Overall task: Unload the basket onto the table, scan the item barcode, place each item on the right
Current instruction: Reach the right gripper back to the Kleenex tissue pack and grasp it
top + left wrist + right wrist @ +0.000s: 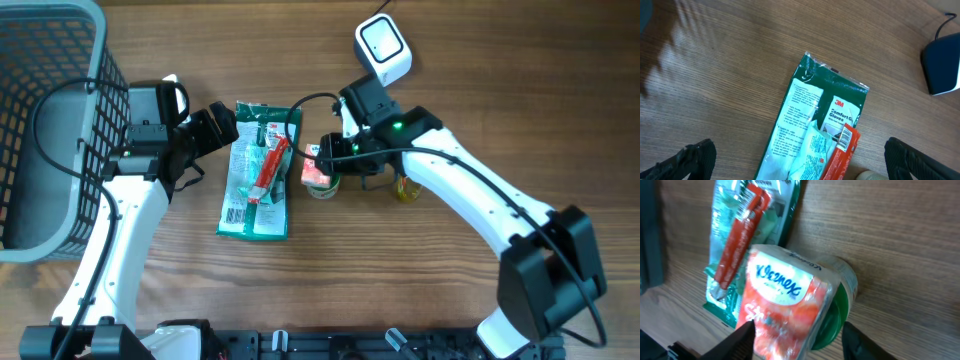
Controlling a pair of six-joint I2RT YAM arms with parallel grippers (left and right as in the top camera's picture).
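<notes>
- Grasping step: Kleenex pack [780, 295] is flanked by right fingers [740, 340]; grip cannot be told.
- The left fingers [690, 160] are spread open.
- Next, barcode must be faced to scanner [384, 47].

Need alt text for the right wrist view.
A red Kleenex pack lies between the jaws of the right gripper, partly covering a green round container. Behind it, a green glove packet carries a red tube on the wooden table.
</notes>
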